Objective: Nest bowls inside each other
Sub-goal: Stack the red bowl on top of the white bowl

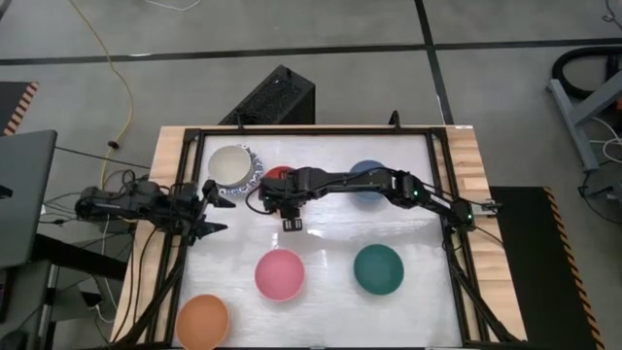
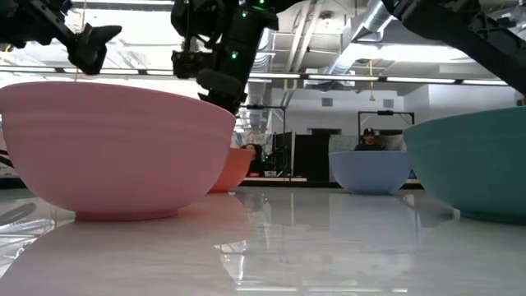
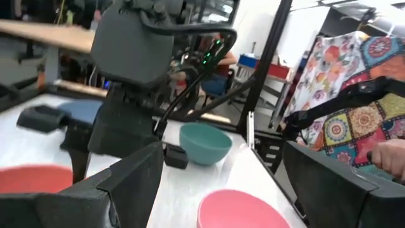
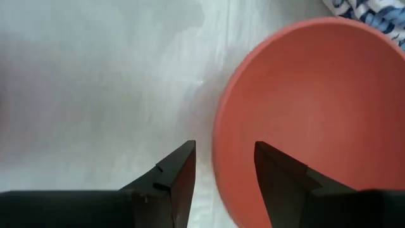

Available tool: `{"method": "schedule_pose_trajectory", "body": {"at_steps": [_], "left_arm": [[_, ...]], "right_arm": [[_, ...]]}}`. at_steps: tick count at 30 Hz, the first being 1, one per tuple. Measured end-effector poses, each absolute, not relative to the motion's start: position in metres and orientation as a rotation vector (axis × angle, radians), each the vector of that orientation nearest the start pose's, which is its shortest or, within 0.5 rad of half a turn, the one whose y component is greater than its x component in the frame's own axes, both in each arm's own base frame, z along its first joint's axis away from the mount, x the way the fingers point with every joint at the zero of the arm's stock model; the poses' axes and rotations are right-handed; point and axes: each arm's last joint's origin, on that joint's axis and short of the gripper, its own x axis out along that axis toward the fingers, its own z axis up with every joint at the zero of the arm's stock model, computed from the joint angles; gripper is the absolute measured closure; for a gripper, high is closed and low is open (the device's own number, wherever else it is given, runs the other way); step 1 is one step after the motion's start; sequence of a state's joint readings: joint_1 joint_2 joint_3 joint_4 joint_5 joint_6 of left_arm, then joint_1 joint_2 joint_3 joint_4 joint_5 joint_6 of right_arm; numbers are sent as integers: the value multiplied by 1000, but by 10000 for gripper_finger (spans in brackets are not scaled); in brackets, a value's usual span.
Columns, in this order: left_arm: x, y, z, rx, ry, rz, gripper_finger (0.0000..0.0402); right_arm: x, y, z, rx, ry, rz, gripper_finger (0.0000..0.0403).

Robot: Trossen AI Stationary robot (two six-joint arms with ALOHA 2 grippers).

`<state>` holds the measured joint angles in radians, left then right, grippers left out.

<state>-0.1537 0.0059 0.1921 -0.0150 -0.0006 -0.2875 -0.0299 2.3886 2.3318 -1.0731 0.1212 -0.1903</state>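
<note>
My right gripper (image 4: 224, 152) points steeply down over the red bowl (image 4: 310, 114), open. One finger stands outside the bowl's near rim (image 4: 218, 158) and the other over its inside, and the low view shows the fingers (image 2: 220, 89) above the bowl (image 2: 234, 168), not on it. A white bowl with a blue patterned rim (image 1: 233, 167) stands just left of the red bowl (image 1: 276, 176). The blue bowl (image 1: 367, 175) sits under my right arm. The pink (image 1: 280, 274), green (image 1: 378, 269) and orange (image 1: 202, 321) bowls stand nearer. My left gripper (image 1: 216, 207) waits open at the table's left edge.
A black frame (image 1: 321, 131) runs around the white tabletop, with wooden edges (image 1: 471, 156) left and right. My right arm (image 1: 389, 183) stretches across the far half of the table. Bare tabletop lies between the near bowls and the far ones. A person's hand (image 3: 387, 152) shows beyond the table.
</note>
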Motion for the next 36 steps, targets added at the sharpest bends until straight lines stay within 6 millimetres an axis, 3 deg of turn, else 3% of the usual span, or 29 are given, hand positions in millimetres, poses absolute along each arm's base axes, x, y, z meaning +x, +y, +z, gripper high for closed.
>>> {"method": "schedule_pose_trajectory", "body": {"at_steps": [15,36], "left_arm": [[80,-15,223,-233,-123,-194,88],[81,-13,215,-212,-46,-130,88]], "right_arm": [[508,-6,254,-255,1039,-14,223],[507,-25,253,-214,1056,-57,223]]}}
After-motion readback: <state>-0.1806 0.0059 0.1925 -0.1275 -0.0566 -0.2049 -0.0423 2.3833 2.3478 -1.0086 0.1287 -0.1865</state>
